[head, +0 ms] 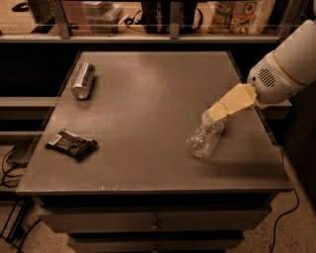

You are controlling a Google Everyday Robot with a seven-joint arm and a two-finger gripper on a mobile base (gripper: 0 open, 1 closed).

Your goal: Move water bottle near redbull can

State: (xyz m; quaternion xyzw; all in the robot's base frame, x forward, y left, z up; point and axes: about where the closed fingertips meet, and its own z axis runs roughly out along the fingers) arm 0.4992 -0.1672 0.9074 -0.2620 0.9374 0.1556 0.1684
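The water bottle lies on its side on the right part of the grey table, its clear ribbed body pointing toward the front. My gripper reaches in from the right and sits over the bottle's neck end, hiding the cap and label. The redbull can lies on its side at the far left of the table, well apart from the bottle.
A flat dark snack packet lies at the front left of the table. A shelf with boxes and packages runs behind the table. Drawers are below the tabletop. Cables lie on the floor at the left.
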